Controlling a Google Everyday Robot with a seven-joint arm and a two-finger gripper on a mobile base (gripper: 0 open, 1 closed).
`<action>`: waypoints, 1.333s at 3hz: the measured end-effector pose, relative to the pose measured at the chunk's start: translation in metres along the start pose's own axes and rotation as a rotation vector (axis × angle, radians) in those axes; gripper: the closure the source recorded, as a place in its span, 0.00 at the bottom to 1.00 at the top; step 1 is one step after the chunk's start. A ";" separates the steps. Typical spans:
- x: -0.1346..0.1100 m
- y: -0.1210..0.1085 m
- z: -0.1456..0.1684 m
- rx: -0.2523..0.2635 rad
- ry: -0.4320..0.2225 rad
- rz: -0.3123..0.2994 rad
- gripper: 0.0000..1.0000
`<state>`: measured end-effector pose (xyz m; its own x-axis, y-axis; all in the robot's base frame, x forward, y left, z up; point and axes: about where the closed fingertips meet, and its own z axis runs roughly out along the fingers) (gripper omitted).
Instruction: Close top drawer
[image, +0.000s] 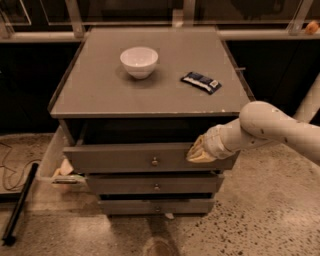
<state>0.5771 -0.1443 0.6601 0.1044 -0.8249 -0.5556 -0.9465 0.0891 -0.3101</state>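
The top drawer (120, 159) is a wide grey front with a small round knob (155, 161) at its centre. It stands well out from the grey cabinet (100, 100), with a dark gap above it. My gripper (200, 151) is pressed against the right part of the drawer front, to the right of the knob. The white arm (270, 127) reaches in from the right.
A white bowl (139, 61) and a dark blue packet (201, 82) lie on the cabinet top. Two narrower grey drawers (130, 184) sit below. A clear plastic bin stands at the cabinet's left. A black pole (17, 212) lies on the floor.
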 end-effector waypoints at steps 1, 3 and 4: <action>0.000 0.000 0.000 0.000 0.000 0.000 0.85; 0.000 0.000 0.000 0.000 0.000 0.000 0.39; -0.002 0.003 0.000 -0.011 -0.003 -0.001 0.16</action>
<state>0.5742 -0.1425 0.6598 0.1059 -0.8232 -0.5577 -0.9496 0.0827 -0.3022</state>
